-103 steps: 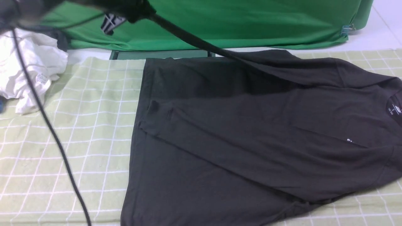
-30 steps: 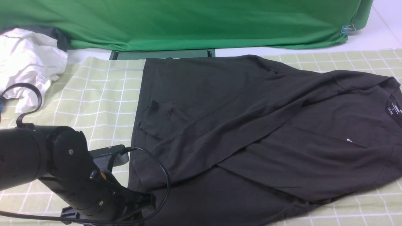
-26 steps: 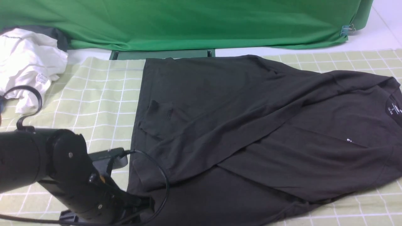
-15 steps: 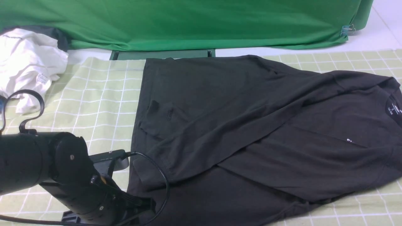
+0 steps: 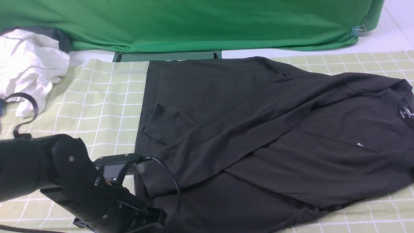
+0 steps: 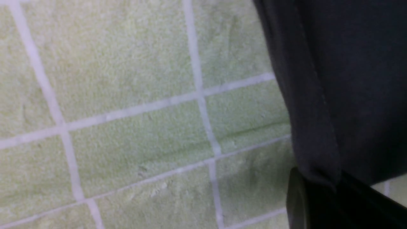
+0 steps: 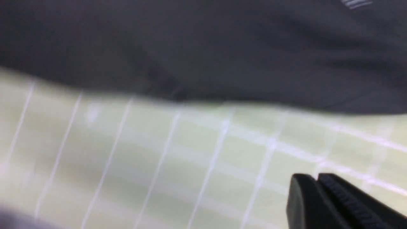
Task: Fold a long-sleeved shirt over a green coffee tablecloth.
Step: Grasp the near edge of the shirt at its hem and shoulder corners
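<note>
Long-sleeved shirt (image 6: 349,79) hem pinched between left jaws.

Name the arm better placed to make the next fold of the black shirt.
Left: its pincer is shut on the long-sleeved shirt's hem. The right pincer is shut on nothing, over the tablecloth.

the long-sleeved shirt (image 5: 258,129) is seen in a plain dark charcoal, nearly black, broken only by a small white print (image 5: 360,144) on the chest and by white marks on the dark neck label (image 5: 407,113). the green coffee tablecloth (image 5: 97,106) is coloured a pale yellow-green and is crossed by a thin white grid of squares. the backdrop fabric (image 5: 194,22) is shown in a plain, bright deep green. a crumpled garment (image 5: 29,61) is seen in white. the left arm (image 5: 38,165) is finished in black.
</note>
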Available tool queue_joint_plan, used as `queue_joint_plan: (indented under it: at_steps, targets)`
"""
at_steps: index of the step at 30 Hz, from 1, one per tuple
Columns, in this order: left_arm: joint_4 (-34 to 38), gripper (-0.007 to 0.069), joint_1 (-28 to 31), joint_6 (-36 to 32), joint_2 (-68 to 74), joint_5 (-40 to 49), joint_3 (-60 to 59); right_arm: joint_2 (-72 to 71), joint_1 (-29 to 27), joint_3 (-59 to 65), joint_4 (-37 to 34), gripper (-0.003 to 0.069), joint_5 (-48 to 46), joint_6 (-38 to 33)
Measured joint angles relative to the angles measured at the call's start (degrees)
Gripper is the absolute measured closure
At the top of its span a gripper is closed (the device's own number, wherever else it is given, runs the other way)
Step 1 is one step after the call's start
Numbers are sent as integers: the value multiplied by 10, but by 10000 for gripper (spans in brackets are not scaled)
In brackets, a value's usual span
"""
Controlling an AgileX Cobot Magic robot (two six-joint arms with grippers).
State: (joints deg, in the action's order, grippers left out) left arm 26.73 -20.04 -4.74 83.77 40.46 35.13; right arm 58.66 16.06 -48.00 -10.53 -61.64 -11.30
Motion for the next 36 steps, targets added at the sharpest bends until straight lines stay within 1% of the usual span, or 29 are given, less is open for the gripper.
queue_joint_plan:
  at_steps: [1, 3, 6, 7, 8, 9, 10, 11, 13, 15, 17, 20, 22, 23, 24, 27, 30, 35, 36]
  targets:
    - [-5, 601, 0, -2, -9, 1, 0, 2, 26, 16, 6, 596, -2, -3]
    - [-13, 601, 0, -2, -21, 3, 0, 5, 51, 33, 15, 589, -1, -5]
    - [-53, 601, 0, 1, -43, 14, 0, 24, 115, 79, 38, 552, 11, -8]
    - [-63, 601, 0, 5, -48, 15, 0, 38, 141, 97, 43, 524, 27, -8]
    - [-68, 601, 0, 8, -52, 15, 0, 49, 154, 104, 44, 504, 38, -8]
    - [-72, 601, 0, 12, -56, 15, 0, 68, 177, 110, 47, 464, 56, -8]
    - [-73, 601, 0, 13, -57, 15, 0, 72, 177, 110, 47, 464, 56, -8]
    - [-73, 601, 0, 16, -58, 15, 0, 96, 198, 110, 48, 421, 73, -8]
    - [-74, 601, 0, 18, -58, 12, 0, 131, 225, 110, 55, 375, 101, -9]
    - [-74, 601, 0, 21, -58, 4, 0, 173, 255, 106, 78, 358, 141, -9]
    - [-74, 601, 0, 21, -58, 2, 0, 197, 266, 101, 96, 354, 156, -9]
    - [-74, 601, 0, 22, -58, 0, 0, 242, 284, 89, 160, 351, 191, 2]
    - [-74, 601, 0, 22, -58, 0, 0, 275, 289, 80, 227, 351, 221, 42]
    - [-74, 601, 0, 22, -58, 0, 0, 275, 289, 80, 227, 351, 221, 42]
    - [-74, 601, 0, 22, -58, -1, 0, 291, 290, 77, 268, 351, 230, 70]
    - [-74, 601, 0, 22, -58, -1, 0, 315, 290, 74, 340, 351, 235, 123]
    - [-74, 601, 0, 22, -58, -1, 0, 328, 290, 74, 375, 351, 237, 145]
    - [-74, 601, 0, 22, -58, -1, 0, 329, 290, 74, 391, 351, 239, 163]
    - [-74, 601, 0, 22, -58, -1, 0, 329, 290, 74, 401, 349, 239, 176]
